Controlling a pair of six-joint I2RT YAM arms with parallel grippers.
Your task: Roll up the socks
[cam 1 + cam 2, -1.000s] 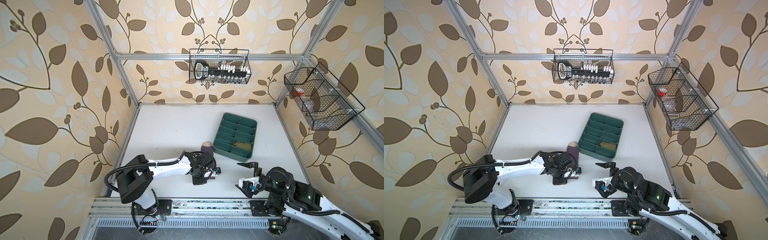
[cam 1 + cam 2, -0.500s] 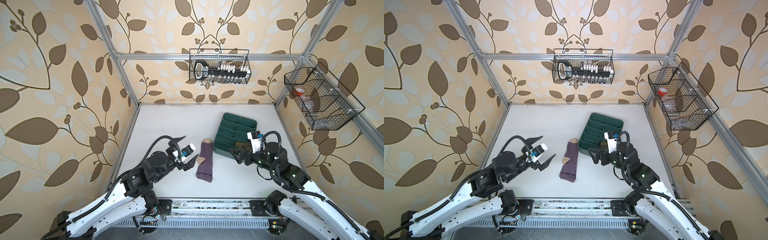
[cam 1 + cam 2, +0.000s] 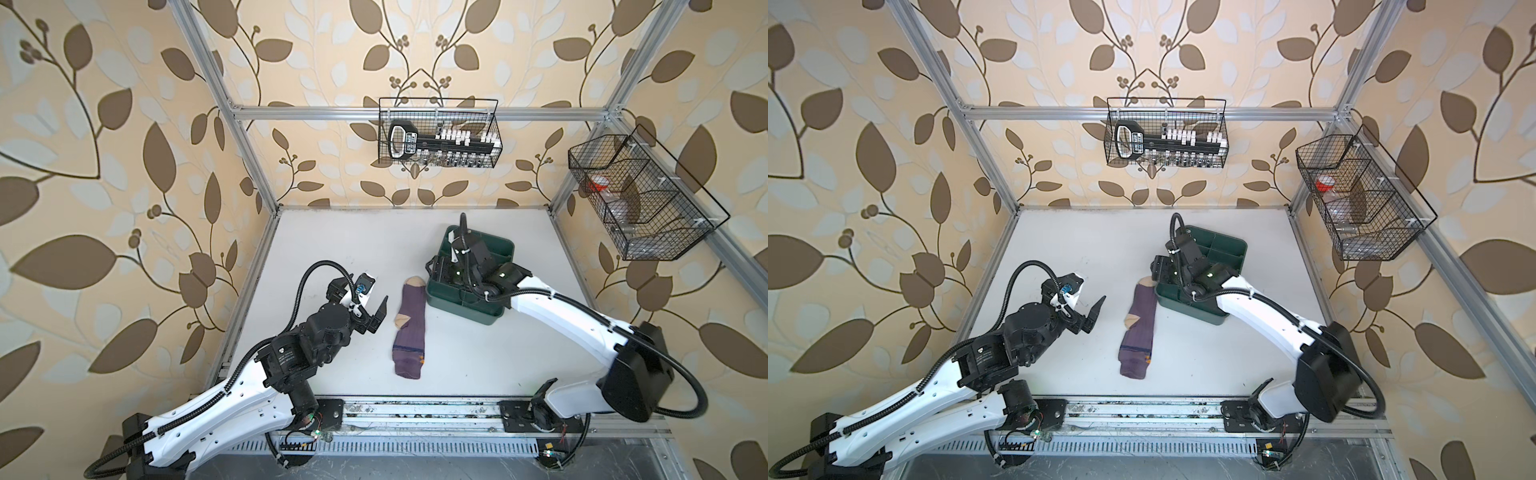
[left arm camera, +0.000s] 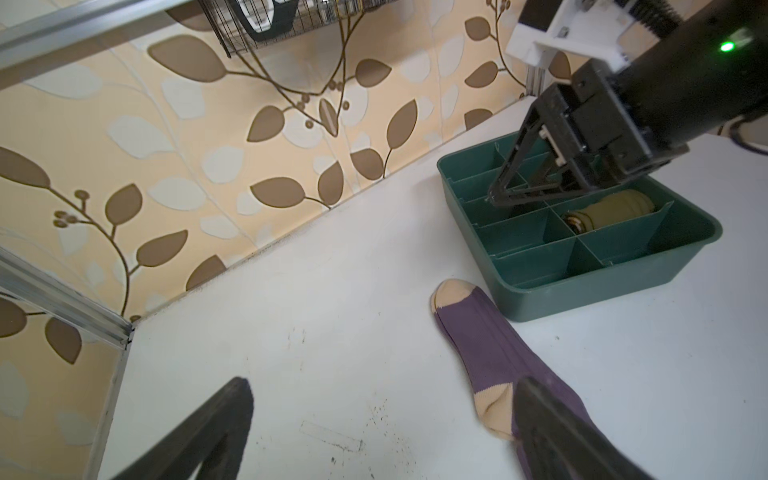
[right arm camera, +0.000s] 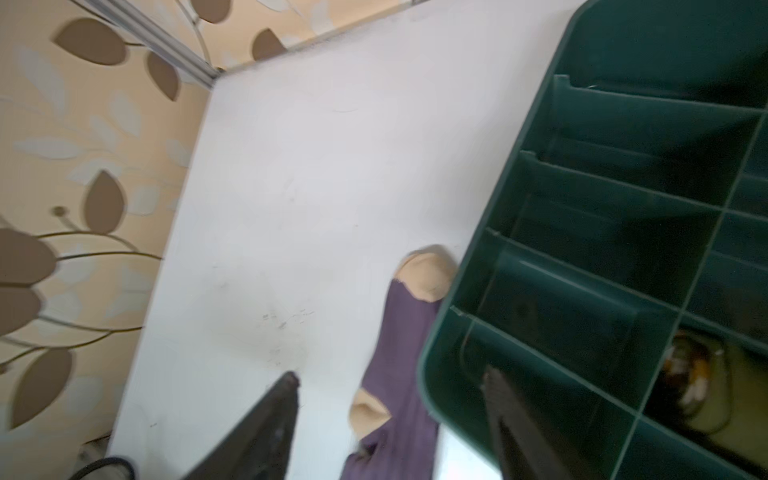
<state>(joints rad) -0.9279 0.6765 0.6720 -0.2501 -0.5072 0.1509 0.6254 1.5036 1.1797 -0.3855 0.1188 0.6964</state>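
L gripper [image 4: 384,382] wide open, empty, hovering just beside purple sock [image 3: 409,328], which lies flat on table [image 3: 332,232], toe by tray [image 4: 582,291]. R gripper [image 5: 392,374] part open, holding nothing, over tray corner; olive sock [image 4: 611,210] sits rolled in a compartment. Imo: pinch toe end, roll tight toward cuff.

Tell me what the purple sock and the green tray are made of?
The purple sock looks like soft knitted fabric, matte: fine ribs run along it and it lies limp and flat. Cotton or wool, I cannot tell. The green tray looks like hard molded plastic, smooth with a slight sheen: thin stiff dividers and rounded corners.
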